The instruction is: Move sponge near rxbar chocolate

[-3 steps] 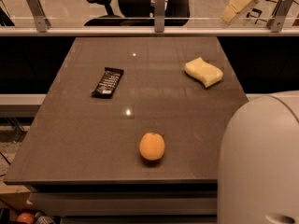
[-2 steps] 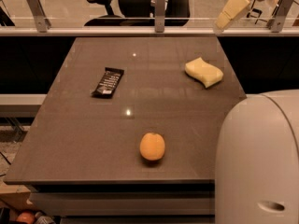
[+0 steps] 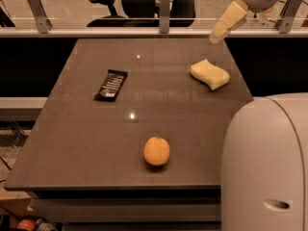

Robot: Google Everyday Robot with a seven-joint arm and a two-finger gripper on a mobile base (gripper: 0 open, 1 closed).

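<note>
Pale yellow, wavy-edged soft foam sponge [image 3: 210,74] lies flat on the smooth, dark grey worktop [image 3: 72,148], near its back right corner.
Camera view: the cream hard-shelled pincer [image 3: 236,23] hangs above and behind the sponge without touching it; whether it is apart or together cannot be told. The flat, black, glossy-wrapped rxbar chocolate [image 3: 111,84] lies well apart to the left, and a round orange fruit [image 3: 157,151] sits near the front edge.

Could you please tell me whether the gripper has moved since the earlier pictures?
Yes. The gripper has come down and leftward, away from the right railing post, toward the sponge.
</note>
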